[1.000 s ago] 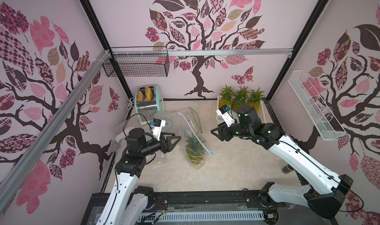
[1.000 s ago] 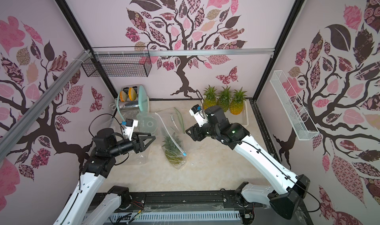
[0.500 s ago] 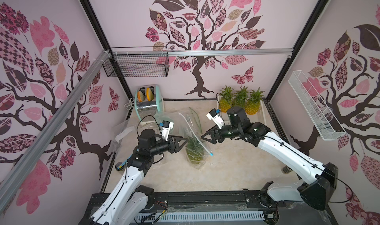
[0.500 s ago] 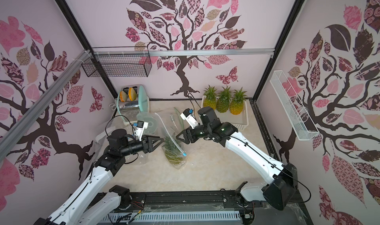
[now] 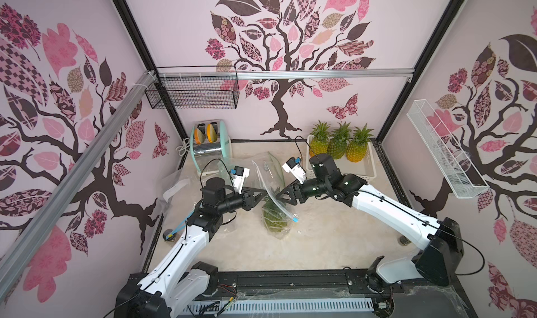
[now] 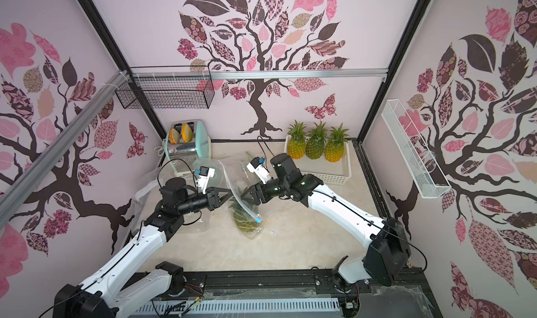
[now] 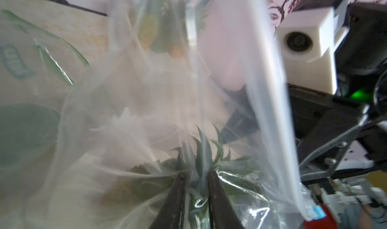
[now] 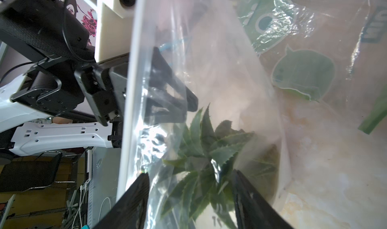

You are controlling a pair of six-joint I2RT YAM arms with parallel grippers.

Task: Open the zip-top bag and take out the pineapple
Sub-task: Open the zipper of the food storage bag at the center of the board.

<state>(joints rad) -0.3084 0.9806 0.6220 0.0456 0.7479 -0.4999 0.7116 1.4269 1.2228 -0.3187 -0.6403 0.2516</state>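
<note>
pinching: the left pincer (image 7: 194, 175) has gone from wide to narrow in the last moment, and film of the zip-top bag (image 5: 263, 174) puckers between its tips, so it now holds one wall.
right pincer (image 8: 190, 175): jaws wide, one to each side of a fold of the opposite wall, holding nothing yet.
arms: both have moved in from well apart; in both top views the two pincers now meet nose to nose at the bag.
pineapple (image 5: 274, 219): inside the bag, crown up, near the middle of the tabletop (image 5: 334, 244), below both pincers.
zip: the strip runs down to a blue slider (image 5: 295, 220) at its low end; whether the seal is parted i cannot tell.
meaning: as i judge it, one side is secured; the right pincer must close on its own wall before the mouth can be pulled apart.
risk: the thin film may slip, or crown leaves may get caught in a grip.
</note>
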